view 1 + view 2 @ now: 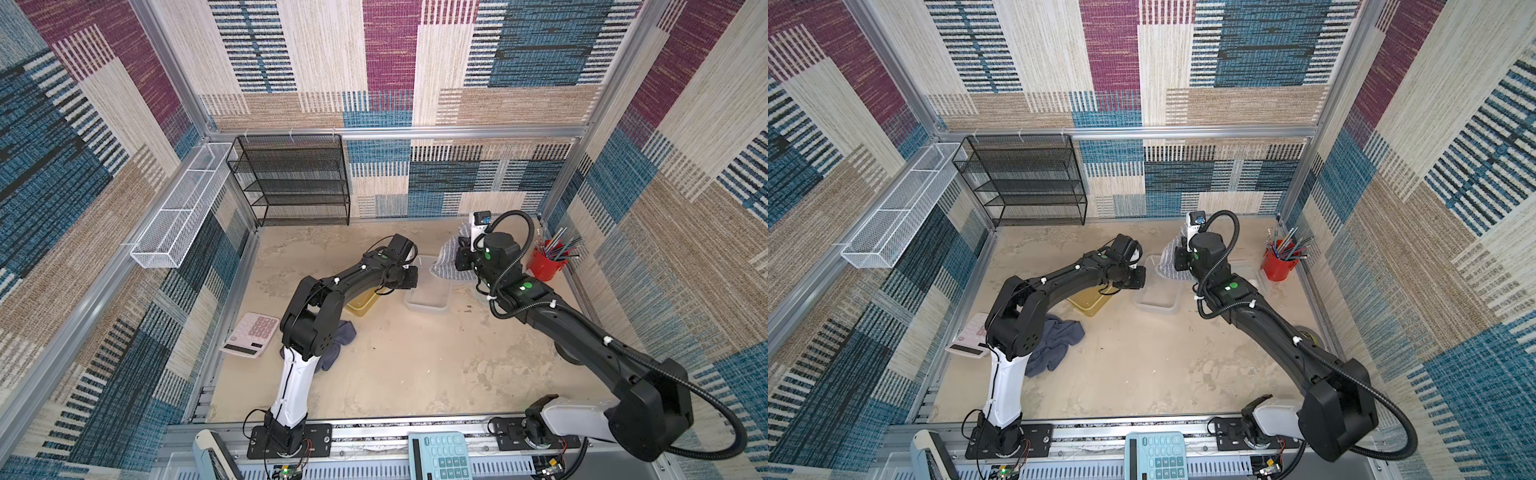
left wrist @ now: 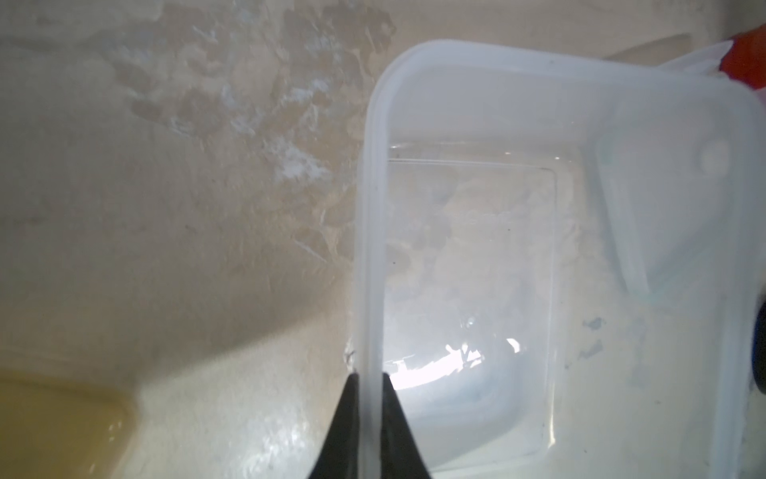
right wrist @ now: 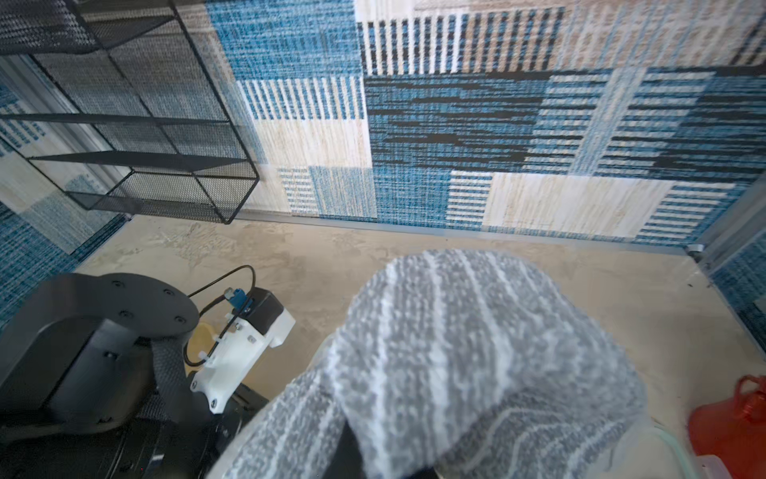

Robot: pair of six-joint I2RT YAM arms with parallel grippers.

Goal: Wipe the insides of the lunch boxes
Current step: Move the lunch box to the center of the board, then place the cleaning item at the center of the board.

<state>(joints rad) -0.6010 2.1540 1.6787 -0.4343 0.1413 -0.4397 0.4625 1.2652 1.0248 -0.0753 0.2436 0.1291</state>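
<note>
- At the middle of the table (image 1: 415, 365), toward its far side: the clear lunch box (image 1: 428, 297), open, lidless and upright on the mottled beige surface; seen in both top views.
- Just left of it, and apart from it: the amber lunch box (image 1: 1088, 301), also open, its far part hidden beneath the left arm.
- Left gripper (image 2: 369, 383): clamped on the left wall of the clear lunch box, one finger (image 2: 348, 414) outside the rim and the other inside, as the left wrist view shows.
- Right gripper (image 1: 461, 259): raised over the far right corner of the clear lunch box and closed on a striped cloth (image 3: 456, 352), grey and white, which drapes over the fingers and hides them in the right wrist view.
- Lower edge of the striped cloth: hanging at the far end of the clear lunch box; contact with the rim cannot be told.
- Near the right wall, right of the right gripper: red pen cup (image 1: 542, 264), filled with pens and pencils.
- Near left of the amber lunch box: dark cloth (image 1: 1054, 343), blue-grey, crumpled on the table and partly under the left arm.
- At the left edge of the table: pink calculator (image 1: 251, 334).
- On the near rail, between the two arm bases: teal calculator (image 1: 442, 457).
- Far left corner: black mesh shelf (image 1: 295, 178); on the left wall beside it, white wire basket (image 1: 183, 208).
</note>
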